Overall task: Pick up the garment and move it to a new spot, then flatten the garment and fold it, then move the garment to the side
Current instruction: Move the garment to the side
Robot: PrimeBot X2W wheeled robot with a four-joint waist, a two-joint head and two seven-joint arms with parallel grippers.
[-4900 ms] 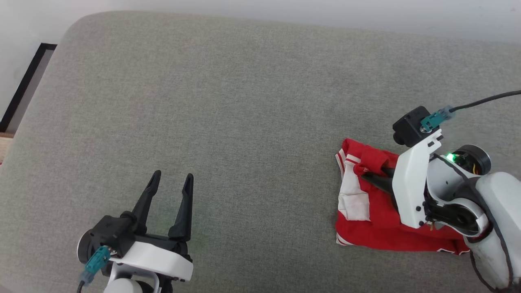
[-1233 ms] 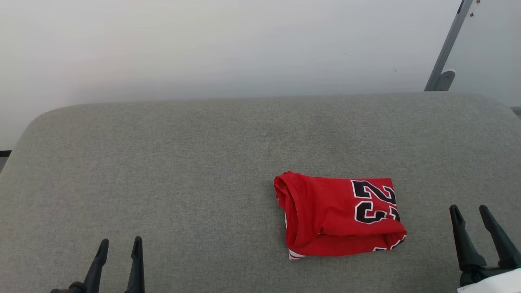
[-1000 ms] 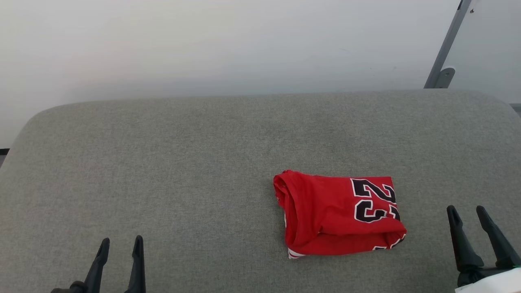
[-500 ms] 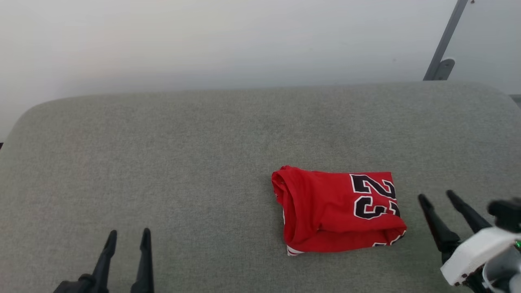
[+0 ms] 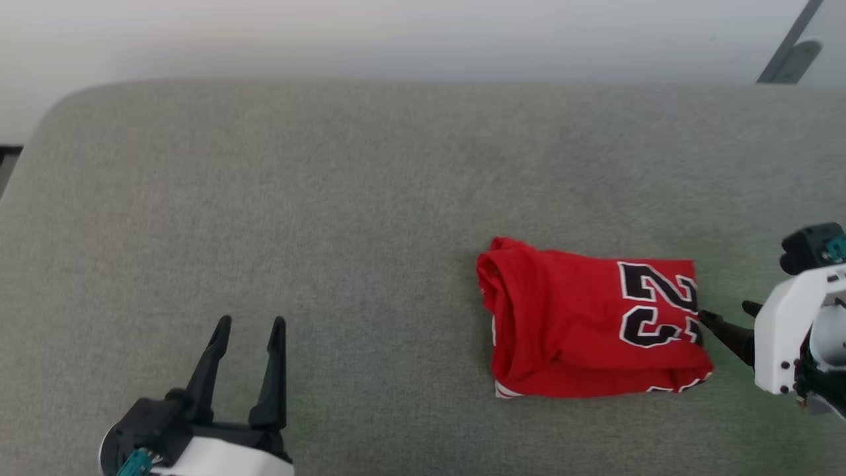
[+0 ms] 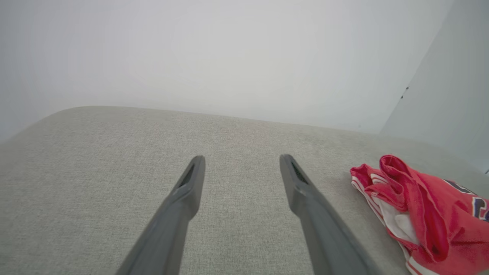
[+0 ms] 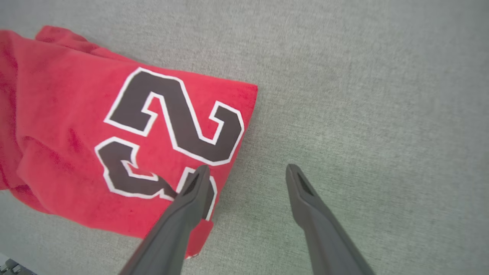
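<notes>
White-housed left claw has 2 tapered black fingers.

garment: soft red cloth, matt and faintly fuzzy; the black, white-edged numerals toward its 3 o'clock edge look flatter and smoother.
worktop: grey woven fabric, matt, with a fine grainy weave.
left gripper: jaws of dark, smooth, matt plastic; white base shell with a slight sheen.
right gripper: same dark matt jaws; smooth white plastic shell.
wall: pale, smooth, matt.
</notes>
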